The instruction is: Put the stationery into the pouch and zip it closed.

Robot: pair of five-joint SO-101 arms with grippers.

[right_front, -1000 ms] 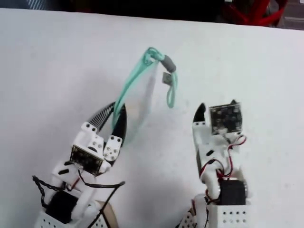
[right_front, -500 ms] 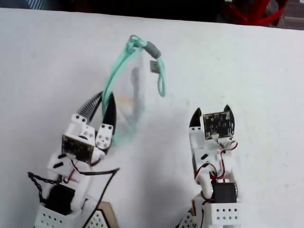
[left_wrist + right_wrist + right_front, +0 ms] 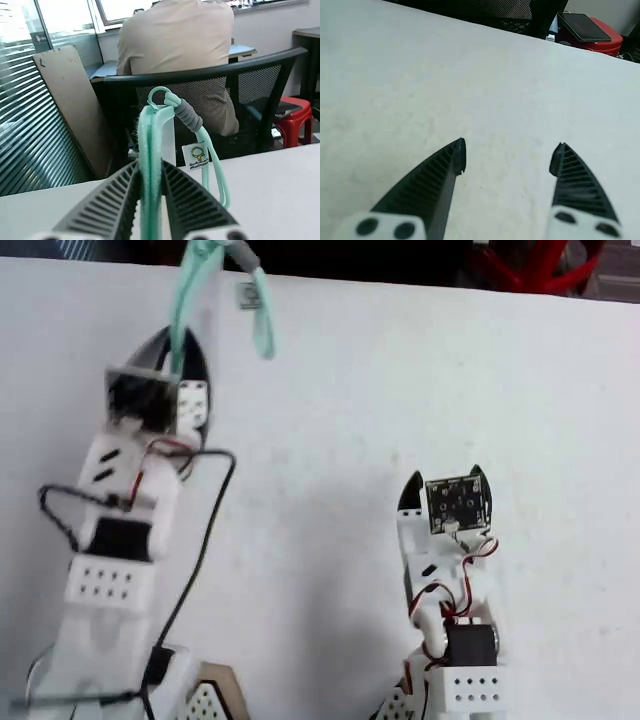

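Pinches the pouch's (image 3: 151,131) green rim tight in the left gripper (image 3: 178,342), arm stretched long, pouch held up near the table's (image 3: 380,370) far edge. Hangs the right gripper (image 3: 510,150) wide open, empty, arm folded back.

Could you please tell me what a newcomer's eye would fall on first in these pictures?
The mint-green pouch stands out, pinched edge-on in the left gripper at the far left of the table, with its looped cord and small tag dangling. The right gripper hangs open over the table's near right.
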